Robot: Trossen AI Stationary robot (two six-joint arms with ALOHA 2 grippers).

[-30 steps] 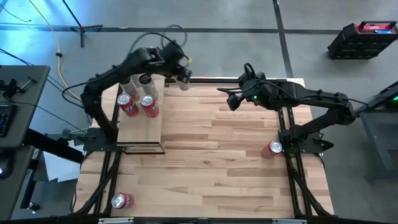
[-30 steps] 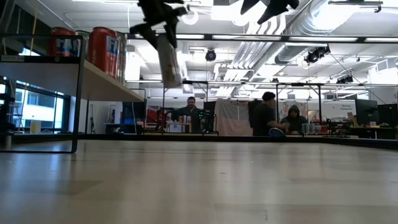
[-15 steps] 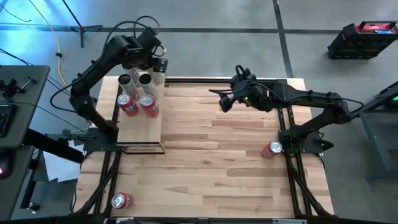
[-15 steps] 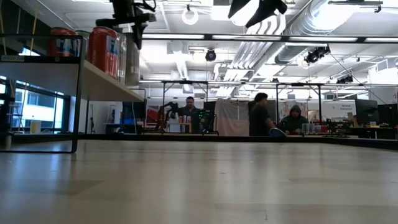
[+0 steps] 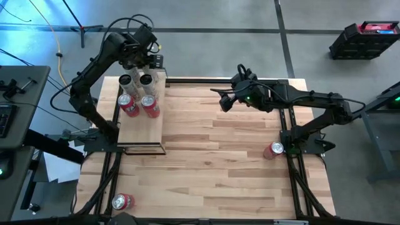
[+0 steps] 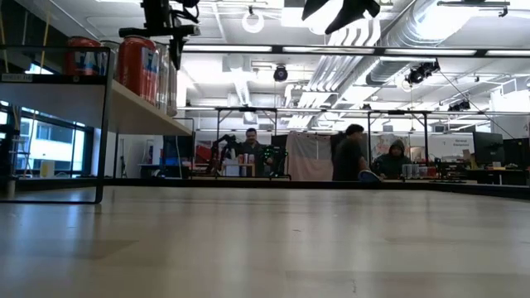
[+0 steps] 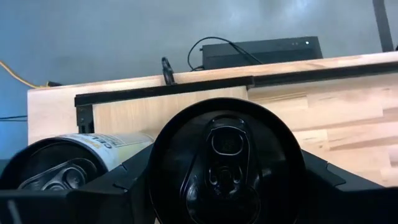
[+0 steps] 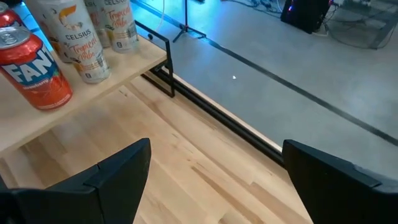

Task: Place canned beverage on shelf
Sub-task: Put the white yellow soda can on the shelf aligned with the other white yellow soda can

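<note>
Canned beverage (image 7: 227, 165), a pale can, sits in the left gripper (image 5: 152, 61) at the far end of the shelf (image 5: 140, 128), jaws grasping it from above; left wrist view looks straight down on its top, w/ a second pale can (image 7: 68, 163) just beside. Shelf stands on the left part of the tabletop (image 5: 237, 156) and carries four pale cans (image 5: 136, 80) at the far end, counting the gripped one, and two red cans (image 5: 139, 105) nearer. Right gripper (image 5: 224, 100) hovers over the tabletop's far-middle, jaws released, nothing in them. More red cans: one by the right edge (image 5: 273, 149), one near the front-left corner (image 5: 121, 202). People (image 6: 352, 153) in the room beyond.
</note>
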